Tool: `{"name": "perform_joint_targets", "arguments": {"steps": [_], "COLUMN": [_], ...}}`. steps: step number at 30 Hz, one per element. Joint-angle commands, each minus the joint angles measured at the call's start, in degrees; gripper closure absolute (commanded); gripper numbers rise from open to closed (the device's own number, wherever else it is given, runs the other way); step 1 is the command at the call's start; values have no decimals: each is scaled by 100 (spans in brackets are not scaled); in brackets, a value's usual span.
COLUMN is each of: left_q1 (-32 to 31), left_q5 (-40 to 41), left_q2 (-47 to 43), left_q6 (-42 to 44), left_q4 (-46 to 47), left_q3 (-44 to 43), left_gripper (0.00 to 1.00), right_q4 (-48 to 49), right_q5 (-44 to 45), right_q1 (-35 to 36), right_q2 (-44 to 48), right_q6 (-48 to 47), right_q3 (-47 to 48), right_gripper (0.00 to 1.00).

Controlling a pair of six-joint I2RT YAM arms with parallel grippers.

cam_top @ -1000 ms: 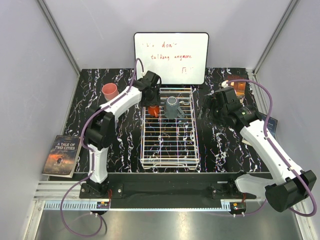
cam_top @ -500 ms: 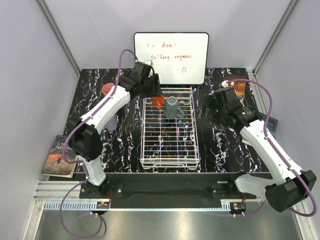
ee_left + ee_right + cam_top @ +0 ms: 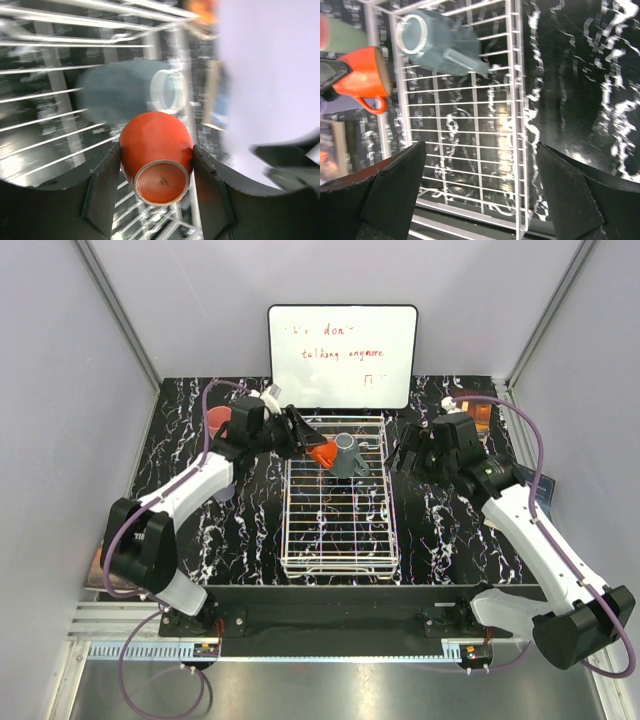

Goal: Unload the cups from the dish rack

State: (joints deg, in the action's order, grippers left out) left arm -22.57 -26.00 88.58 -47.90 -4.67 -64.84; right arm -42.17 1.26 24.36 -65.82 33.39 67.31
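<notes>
The left gripper (image 3: 156, 172) is clamped on the orange cup (image 3: 323, 454), held above the rack (image 3: 391, 525) at its far-left corner. The grey mug (image 3: 347, 456) lies inside, not yet unloaded. The pink cup (image 3: 217, 421) stands near the far-left corner of the counter (image 3: 450, 530); the right gripper (image 3: 408, 454) hangs spread apart

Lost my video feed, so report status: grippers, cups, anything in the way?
Left gripper shut on orange cup, above rack's far-left corner. Right gripper open, right of rack. Grey mug in rack, close beside the cup.

mug (image 3: 346, 455) in rack (image 3: 340, 572), far end, whiteboard (image 3: 342, 355) behind
</notes>
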Motion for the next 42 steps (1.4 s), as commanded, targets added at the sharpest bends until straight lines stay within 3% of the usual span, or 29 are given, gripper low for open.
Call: {"name": "perform_joint_targets", "arguments": {"steps": [1,3,7,9,12,14,16,17,26,38,42], "left_q1": [-37,-37,-99,-186,-327,-388,-485,-520,-688,-854,-916], "left_q5": [-1275,-1530,-1628,-1584,-1549,-1548,-1566,-1584,-1601,-1637,-1610], "left_q2": [-411,-385,-315,-280,-314,-402,-464,-481,-517,-482,-464], "left_q6": [-1097,-1753,-2758,-2953,-2840,-2725,-2541,-2479,-2215,-2224,-2224], "left_q4": [2806,3574,6154,6591,6506,6348,6040,5952,5494,5406,5397], "left_q3": [348,699,1341,1562,1632,1606,1553,1475,1325,1193,1219], "left_gripper": [100,100,100,100,100,100,100,100,100,100,100], "right_q4": [709,876,1246,1570,2157,2502,2871,2986,3716,4111,4165], "right_q5": [-459,-723,-1074,-1250,-1505,-1829,-2049,-2216,-2885,-3210,-3272], "right_q1": [-19,-19,-10,-19,-28,-28,-28,-28,-10,-19,-19], "right_q2": [272,289,394,526,798,895,878,861,589,246,166], "right_q6": [-69,-60,124,220,405,633,870,958,1223,1504,1601], "right_q3": [-77,-139,-297,-420,-621,-736,-816,-885,-798,-886,-930], "right_gripper": [2,2,4,6,13,30,54,58,46,48,55]}}
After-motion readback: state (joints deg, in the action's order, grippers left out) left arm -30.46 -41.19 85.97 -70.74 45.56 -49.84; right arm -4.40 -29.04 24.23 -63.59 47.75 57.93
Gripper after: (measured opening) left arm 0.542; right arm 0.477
